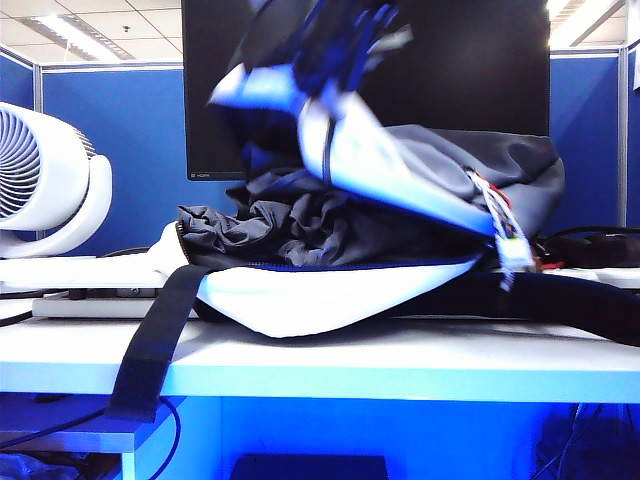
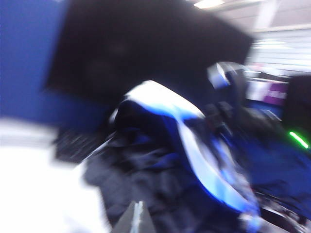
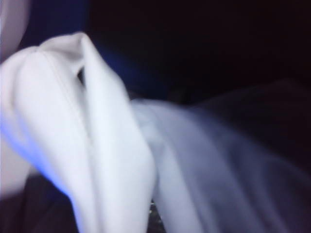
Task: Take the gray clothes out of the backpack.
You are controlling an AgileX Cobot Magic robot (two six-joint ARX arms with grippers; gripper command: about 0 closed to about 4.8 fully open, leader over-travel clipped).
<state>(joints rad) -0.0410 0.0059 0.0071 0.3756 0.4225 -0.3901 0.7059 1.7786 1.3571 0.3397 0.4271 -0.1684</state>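
The right gripper lifts the backpack flap, jaws pinching it; gray clothes show inside; the left gripper is closed, empty

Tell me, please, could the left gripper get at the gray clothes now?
Probably yes: the right gripper holds the backpack's white flap up, leaving the gray clothes exposed at the opening. The left gripper is shut.

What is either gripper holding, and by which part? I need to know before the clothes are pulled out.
The right gripper holds the backpack's white front flap by its upper edge, lifted off the gray clothes. The left gripper holds nothing.
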